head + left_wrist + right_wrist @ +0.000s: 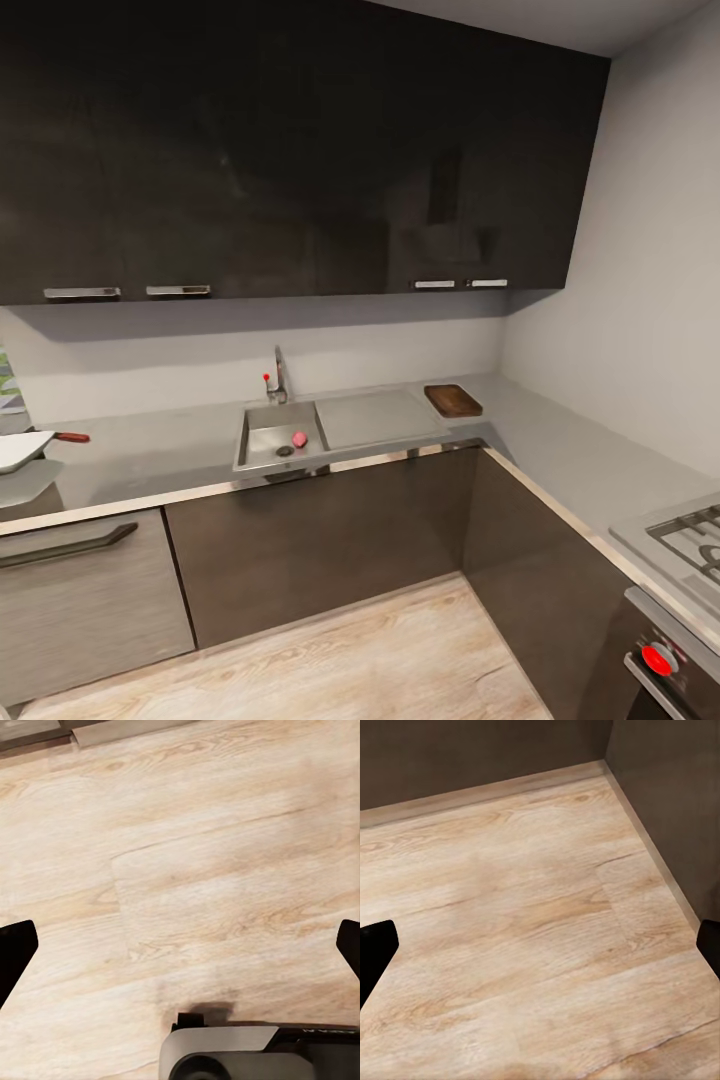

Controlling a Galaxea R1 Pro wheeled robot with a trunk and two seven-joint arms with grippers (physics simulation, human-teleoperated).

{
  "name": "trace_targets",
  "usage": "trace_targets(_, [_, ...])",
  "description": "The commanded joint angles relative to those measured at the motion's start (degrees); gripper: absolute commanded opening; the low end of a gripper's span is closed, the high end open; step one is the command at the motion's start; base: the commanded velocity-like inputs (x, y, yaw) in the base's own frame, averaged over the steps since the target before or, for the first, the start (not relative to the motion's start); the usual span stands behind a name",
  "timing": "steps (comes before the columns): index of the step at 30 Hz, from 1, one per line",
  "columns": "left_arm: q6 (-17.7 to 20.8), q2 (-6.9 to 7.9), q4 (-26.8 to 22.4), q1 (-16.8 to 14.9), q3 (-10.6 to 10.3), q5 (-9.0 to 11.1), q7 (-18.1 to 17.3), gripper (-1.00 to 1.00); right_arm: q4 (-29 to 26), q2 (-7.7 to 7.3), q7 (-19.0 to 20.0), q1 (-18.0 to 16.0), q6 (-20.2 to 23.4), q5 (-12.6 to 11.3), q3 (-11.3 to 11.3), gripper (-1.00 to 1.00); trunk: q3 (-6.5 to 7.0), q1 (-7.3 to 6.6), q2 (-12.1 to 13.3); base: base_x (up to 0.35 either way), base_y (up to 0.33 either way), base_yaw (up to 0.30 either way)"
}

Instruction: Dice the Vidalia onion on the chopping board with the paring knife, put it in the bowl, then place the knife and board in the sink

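In the head view the steel sink (pixel 262 450) is set into the grey countertop (pixel 150 465) ahead. A small pinkish Vidalia onion (pixel 299 439) lies in the basin beside the drain. The dark-brown chopping board (pixel 453 400) rests on the counter to the right of the drainboard. At far left, the paring knife (pixel 72 437) with its red handle lies just behind the white bowl (pixel 18 450). My left gripper (pixel 182 949) and right gripper (pixel 544 945) both hang open over the wooden floor, holding nothing, far from the counter.
Dark upper cabinets (pixel 300 150) hang above the counter, and the faucet (pixel 279 378) stands behind the sink. A stove (pixel 690 540) with a red knob (pixel 657 659) sits at the right. Lower cabinet fronts (pixel 472 757) border the pale wood floor (pixel 350 660). My base (pixel 247 1054) shows below the left wrist.
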Motion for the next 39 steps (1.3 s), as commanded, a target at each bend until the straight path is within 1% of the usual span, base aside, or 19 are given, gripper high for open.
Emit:
trace_targets(1, [-0.15,0.0,0.04,0.01,0.01,0.15,0.01,1.0,0.06,0.01,-0.23,-0.02,-0.16,0.04,0.04,1.0,-0.02,0.02,-0.03,0.0,0.0,0.0])
trace_targets(8, [-0.04,-0.1,0.57,0.0,-0.07,0.22,0.0,1.0,0.09,0.05,-0.03,-0.02,-0.15,-0.04,0.02,1.0,-0.02,0.02,-0.03,0.0,0.0,0.0])
trace_targets(13, [0.18,0.24,4.26,0.0,-0.09,0.24,0.01,1.0,-0.94,0.23,-0.18,-0.02,-0.08,0.07,-0.12,1.0,-0.02,0.02,-0.03,0.0,0.0,0.0])
trace_targets(16, [0.05,0.73,7.12,0.0,-0.08,0.2,-0.01,1.0,-2.94,0.29,-0.52,-0.02,0.08,0.1,-0.16,1.0,-0.02,0.02,-0.03,0.0,0.0,0.0])
trace_targets(18, [-0.02,1.18,8.94,0.02,-0.08,0.17,-0.03,1.0,-6.65,0.33,-1.42,-0.02,0.42,0.13,-0.15,1.0,-0.02,0.02,-0.03,0.0,0.0,0.0])
trace_targets(21, [-0.07,1.43,9.74,0.03,-0.08,0.16,-0.03,1.0,-10.89,0.35,-2.48,-0.02,1.42,0.13,-0.14,1.0,-0.02,0.02,-0.03,0.0,0.0,0.0])
trace_targets(23, [-0.11,1.53,9.98,0.01,-0.08,0.16,-0.03,1.0,-14.31,0.36,-3.09,-0.02,3.19,0.13,-0.14,1.0,-0.02,0.02,-0.03,0.0,0.0,0.0])
trace_targets(24, [-0.12,1.55,10.07,-0.01,-0.05,0.15,-0.03,1.0,-16.93,0.36,-3.36,-0.02,4.94,0.13,-0.14,1.0,-0.02,0.02,-0.03,0.0,0.0,0.0])
trace_targets(25, [-0.13,1.56,10.1,0.0,-0.04,0.15,-0.03,1.0,-18.34,0.36,-3.45,-0.02,5.94,0.13,-0.14,1.0,-0.02,0.02,-0.03,0.0,0.0,0.0])
trace_targets(26, [-0.13,1.56,10.11,0.0,-0.02,0.17,-0.03,1.0,-21.32,0.36,-3.59,-0.02,8.21,0.13,-0.14,1.0,-0.02,0.02,-0.03,0.0,0.0,0.0])
trace_targets(27, [-0.14,1.57,10.1,0.01,-0.02,0.18,-0.03,1.0,-22.85,0.36,-3.64,-0.02,9.42,0.13,-0.14,1.0,-0.02,0.02,-0.03,0.0,0.0,0.0])
trace_targets(28, [-0.14,1.57,10.06,0.0,-0.01,0.2,-0.03,1.0,-25.97,0.36,-3.74,-0.02,11.96,0.13,-0.14,1.0,-0.02,0.02,-0.03,0.0,0.0,0.0])
trace_targets(29, [-0.16,1.58,9.99,0.02,0.0,0.22,-0.03,1.0,-30.71,0.36,-3.83,-0.02,15.82,0.13,-0.14,1.0,-0.02,0.02,-0.03,0.0,0.0,0.0])
trace_targets(30, [-0.21,1.58,9.87,0.01,0.0,0.23,-0.03,1.0,-36.73,0.36,-4.02,-0.02,20.65,0.13,-0.15,1.0,-0.02,0.02,-0.03,0.0,0.0,0.0])
trace_targets(31, [-0.23,1.58,9.83,0.0,0.0,0.23,-0.03,1.0,-38.14,0.36,-4.16,-0.02,21.76,0.13,-0.15,1.0,-0.02,0.02,-0.03,0.0,0.0,0.0])
trace_targets(33, [-0.91,1.58,9.75,0.0,0.0,0.24,-0.03,1.0,-43.24,0.36,-5.25,-0.02,25.73,0.13,-0.14,1.0,-0.02,0.02,-0.03,0.0,0.0,0.0])
trace_targets(34, [-2.54,1.58,9.72,0.02,-0.04,0.24,-0.05,1.0,-46.29,0.36,-6.45,-0.27,28.28,0.09,-0.14,1.0,-0.02,0.02,-0.03,0.0,0.0,0.0])
trace_targets(35, [-4.08,1.58,9.74,0.03,-0.05,0.24,-0.08,1.0,-47.79,0.39,-7.26,-0.87,29.8,0.07,-0.14,1.0,-0.02,0.02,-0.03,0.0,0.0,0.0])
trace_targets(39, [-9.87,1.58,9.77,0.04,-0.21,0.24,0.01,1.0,-50.06,0.44,-8.77,-5.25,35.69,-0.03,-0.12,1.0,-0.02,0.02,-0.03,0.0,0.0,0.0])
